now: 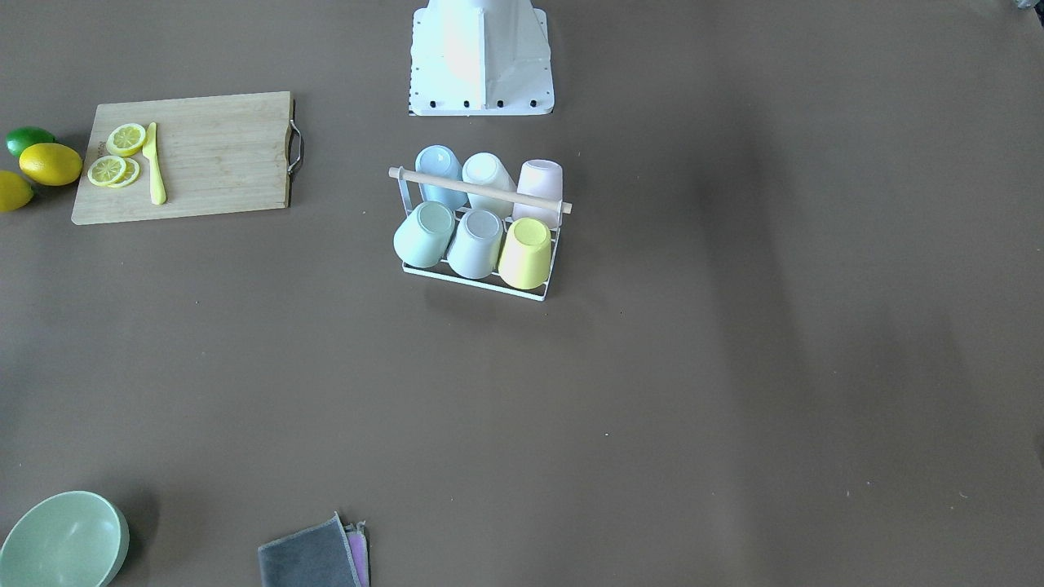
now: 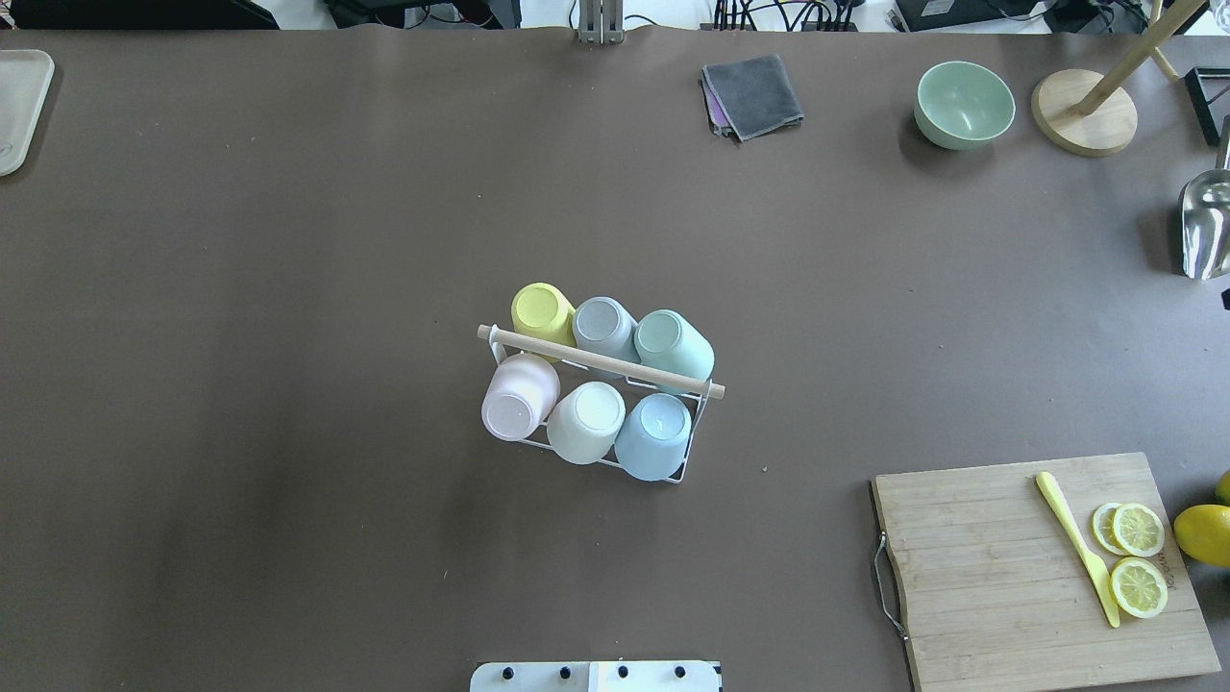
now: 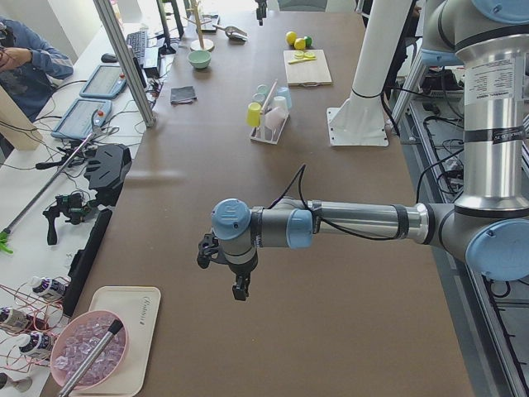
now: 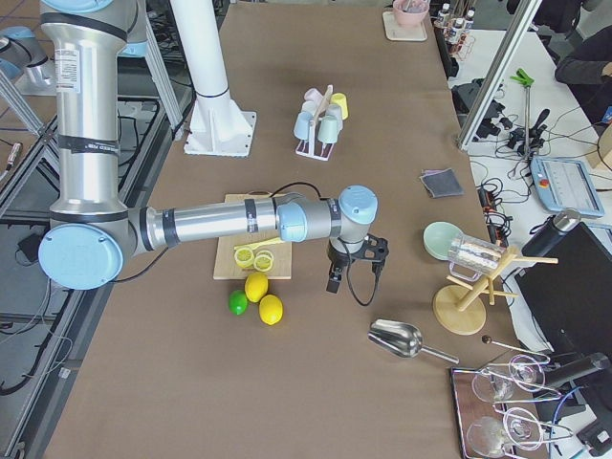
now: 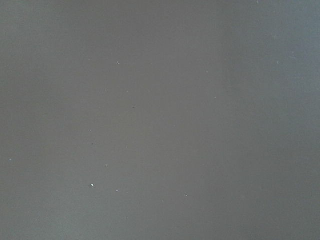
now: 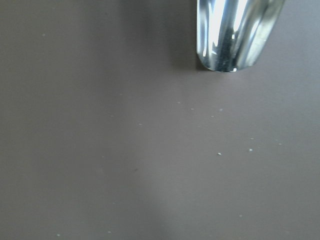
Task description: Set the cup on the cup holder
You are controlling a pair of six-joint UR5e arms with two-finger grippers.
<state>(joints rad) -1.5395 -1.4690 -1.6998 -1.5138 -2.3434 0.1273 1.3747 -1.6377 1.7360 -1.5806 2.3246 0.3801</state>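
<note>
The cup holder (image 2: pixel 601 361), a white wire rack with a wooden rod handle, stands at the table's middle, also seen in the front view (image 1: pixel 479 190). Several pastel cups sit upside down on its prongs, among them a yellow cup (image 2: pixel 541 309), a pink cup (image 2: pixel 519 399) and a blue cup (image 2: pixel 655 434). My left gripper (image 3: pixel 238 289) hangs over bare table far from the rack, seen only in the exterior left view. My right gripper (image 4: pixel 335 282) hangs near the lemons, seen in the exterior left and right views. I cannot tell whether either is open or shut. Neither holds a cup.
A wooden cutting board (image 2: pixel 990 567) with lemon slices and a yellow knife lies at the near right, lemons (image 2: pixel 1203 533) beside it. A green bowl (image 2: pixel 964 104), grey cloth (image 2: pixel 754 94), wooden stand (image 2: pixel 1084 111) and metal scoop (image 2: pixel 1206 226) lie at the far right. A tray (image 2: pixel 19 106) is far left.
</note>
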